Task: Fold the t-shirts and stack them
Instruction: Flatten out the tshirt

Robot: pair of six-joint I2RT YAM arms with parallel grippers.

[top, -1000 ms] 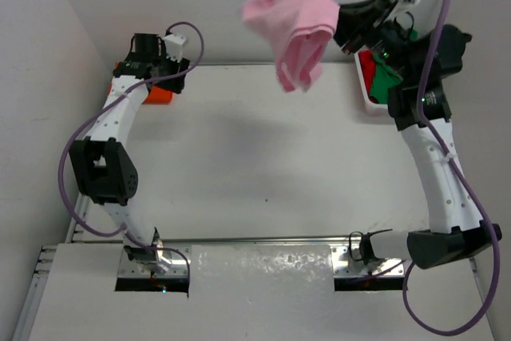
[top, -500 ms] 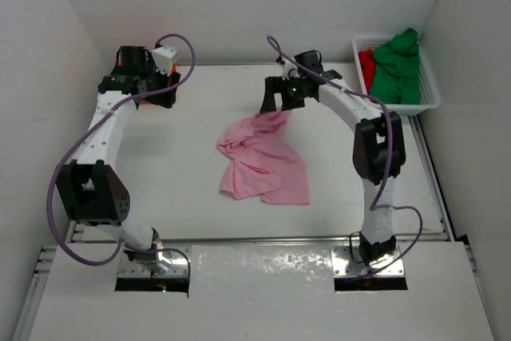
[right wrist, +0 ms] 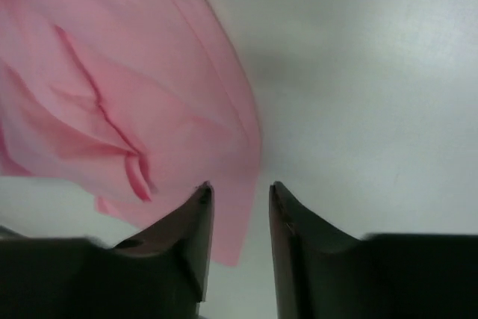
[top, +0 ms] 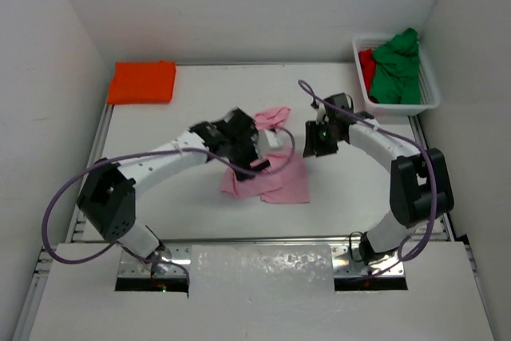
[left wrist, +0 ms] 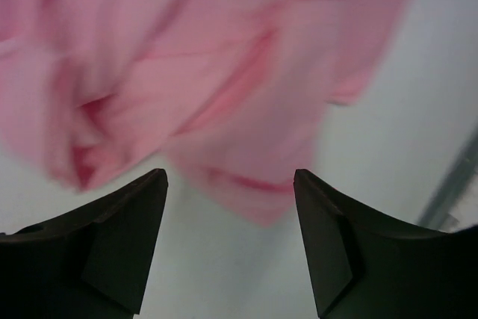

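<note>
1. The pink shirt (top: 279,185) lies crumpled on the counter (top: 176,121) at frame centre, not folded; one part is bunched up at its upper edge.
2. The orange shirt (top: 144,82) lies folded flat in the upper left corner of the counter.
3. The green shirt (top: 397,65) and the red shirt (top: 366,61) are heaped in the basket (top: 429,101), upper right; the red one shows at the green one's left.
4. The left arm (top: 160,161) reaches over the pink shirt's left part. In the wrist view the left jaws stand spread, with nothing between them and the cloth (left wrist: 224,95) blurred beyond.
5. The right arm (top: 383,143) ends just beside the shirt's upper right edge. The right jaws stand narrowly parted above the hem (right wrist: 112,95); whether they touch it cannot be told.
</note>
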